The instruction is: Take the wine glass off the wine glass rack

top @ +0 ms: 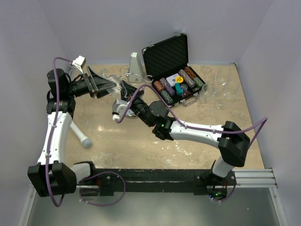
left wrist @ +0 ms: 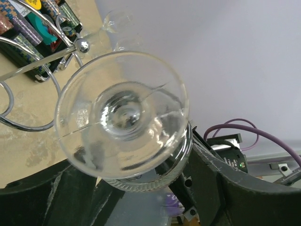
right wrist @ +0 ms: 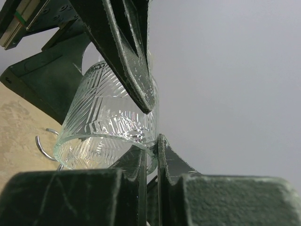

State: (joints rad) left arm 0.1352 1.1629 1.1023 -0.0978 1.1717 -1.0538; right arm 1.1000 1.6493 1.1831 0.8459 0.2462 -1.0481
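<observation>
Glass point(left wrist: 122, 115) filled mid-frame, its foot by the rack point(left wrist: 83, 45) tip at upper left. Left pincer point(top: 107, 85) was open around the bowl; right pincer point(right wrist: 151, 147) was clamped on the rim. Opposed pulls could have cracked it or snagged the foot.

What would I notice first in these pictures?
A see-through wine glass fills the left wrist view, sitting between the fingers of the left gripper, while the right gripper pinches its patterned rim. At the back of the table, an open black case shows colourful poker chips.
</observation>
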